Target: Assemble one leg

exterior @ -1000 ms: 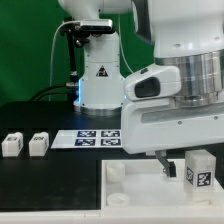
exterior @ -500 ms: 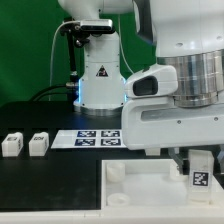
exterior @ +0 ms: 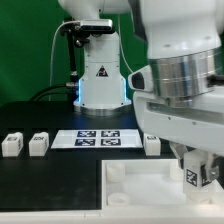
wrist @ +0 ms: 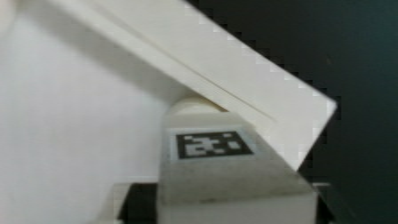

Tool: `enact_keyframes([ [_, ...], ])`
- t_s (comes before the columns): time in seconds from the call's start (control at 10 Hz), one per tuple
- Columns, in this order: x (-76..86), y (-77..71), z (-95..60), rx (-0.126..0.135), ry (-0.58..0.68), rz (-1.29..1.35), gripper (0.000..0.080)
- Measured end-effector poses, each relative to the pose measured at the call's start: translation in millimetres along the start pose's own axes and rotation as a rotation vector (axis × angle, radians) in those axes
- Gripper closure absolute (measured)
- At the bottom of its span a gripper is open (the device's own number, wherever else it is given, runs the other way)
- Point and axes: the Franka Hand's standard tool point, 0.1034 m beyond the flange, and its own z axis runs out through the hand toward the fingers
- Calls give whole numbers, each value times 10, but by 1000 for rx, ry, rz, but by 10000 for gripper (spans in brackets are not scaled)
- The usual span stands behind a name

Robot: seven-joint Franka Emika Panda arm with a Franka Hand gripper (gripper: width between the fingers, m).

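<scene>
My gripper (exterior: 196,172) is shut on a leg (exterior: 195,177), a small white block with a square marker tag. I hold it upright at the exterior view's right, over the near right corner of the large flat white square piece (exterior: 135,190). In the wrist view the leg (wrist: 214,150) fills the space between my jaws, its tag facing the camera, and the white piece's edge (wrist: 231,80) lies just beyond it. Two more legs (exterior: 12,144) (exterior: 38,143) stand on the black table at the left, and a third (exterior: 150,143) stands by the marker board.
The marker board (exterior: 97,138) lies flat on the black table behind the white piece. The arm's white base (exterior: 98,80) stands at the back centre with cables to its left. My wrist and hand fill the upper right.
My hand has turned and tilted, carrying the leg slightly left and lower over the white piece's corner. The third leg by the marker board has come into view.
</scene>
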Motion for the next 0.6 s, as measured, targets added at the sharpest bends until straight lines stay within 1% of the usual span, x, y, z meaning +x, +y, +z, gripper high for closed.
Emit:
enact_keyframes([
  [0.2,-22,4,19,6,-17,219,505],
  [0.3,-37,6,29,7,-16,238,505],
  [0.4,-34,8,29,6,-16,202,505],
  [0.5,-34,8,29,7,-16,162,438],
  [0.6,-39,13,30,5,-12,80,438],
])
